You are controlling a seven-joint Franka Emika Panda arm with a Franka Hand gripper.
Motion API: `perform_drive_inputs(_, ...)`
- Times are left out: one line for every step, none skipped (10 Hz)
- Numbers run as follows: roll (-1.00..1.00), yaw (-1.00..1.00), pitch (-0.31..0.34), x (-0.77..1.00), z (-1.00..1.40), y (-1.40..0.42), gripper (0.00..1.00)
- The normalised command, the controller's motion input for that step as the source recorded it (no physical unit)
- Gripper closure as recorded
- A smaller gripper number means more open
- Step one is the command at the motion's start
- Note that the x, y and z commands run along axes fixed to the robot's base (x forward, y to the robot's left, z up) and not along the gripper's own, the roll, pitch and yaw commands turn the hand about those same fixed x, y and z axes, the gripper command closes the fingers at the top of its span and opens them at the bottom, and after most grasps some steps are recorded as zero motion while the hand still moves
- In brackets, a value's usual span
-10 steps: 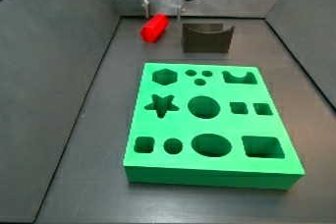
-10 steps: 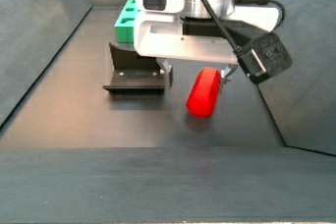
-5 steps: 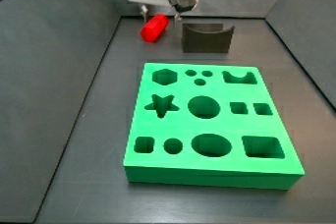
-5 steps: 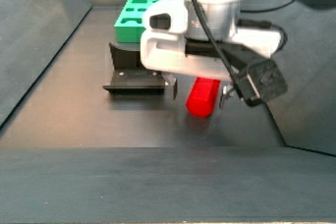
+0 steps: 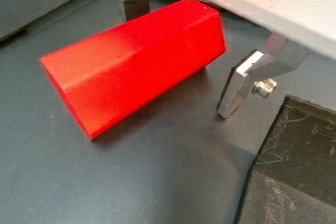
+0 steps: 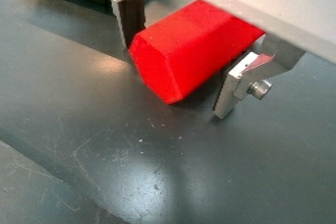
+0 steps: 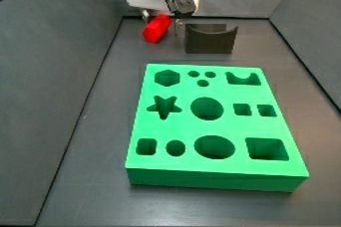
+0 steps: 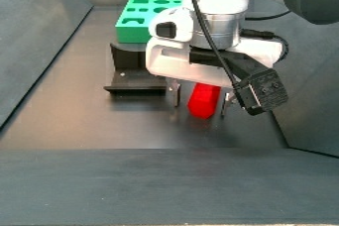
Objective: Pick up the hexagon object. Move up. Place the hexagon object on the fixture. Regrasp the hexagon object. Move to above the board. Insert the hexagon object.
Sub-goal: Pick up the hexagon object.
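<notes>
- My gripper [image 8: 203, 110] is down low at the floor, with its fingers [image 6: 241, 83] spread apart, one on each side of the hexagon object [image 5: 132, 63].
- The red hexagon object lies on the floor, not squeezed.
- The fixture [image 7: 209, 38] sits just right of it.
- The green board [image 7: 213, 124] is nearer.

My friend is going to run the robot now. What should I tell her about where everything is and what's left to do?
End effector: down at the floor, open, one finger on each side of the hexagon object; in both wrist views there are gaps at the pads, so no grip yet.
Hexagon object: lying on its side on the dark floor beside the fixture.
Fixture: nothing in its notch.
Board: on the floor, all holes empty.
Done: the end effector is lined up around the piece.
Left: close and pick up, move up, set it on the fixture, regrasp, go above the board, insert.
</notes>
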Motion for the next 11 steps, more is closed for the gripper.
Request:
perform_drive_inputs(0.0,0.0,0.0,0.0,0.0,0.0,1.0)
perform_drive_inputs(0.0,0.0,0.0,0.0,0.0,0.0,1.0)
perform_drive_inputs(0.0,0.0,0.0,0.0,0.0,0.0,1.0)
perform_drive_inputs(0.0,0.0,0.0,0.0,0.0,0.0,1.0)
perform_drive_inputs(0.0,0.0,0.0,0.0,0.0,0.0,1.0)
perform_drive_inputs(0.0,0.0,0.0,0.0,0.0,0.0,1.0)
perform_drive_inputs(0.0,0.0,0.0,0.0,0.0,0.0,1.0)
perform_drive_inputs(0.0,0.0,0.0,0.0,0.0,0.0,1.0)
perform_drive_inputs(0.0,0.0,0.0,0.0,0.0,0.0,1.0)
perform_drive_inputs(0.0,0.0,0.0,0.0,0.0,0.0,1.0)
perform_drive_inputs(0.0,0.0,0.0,0.0,0.0,0.0,1.0)
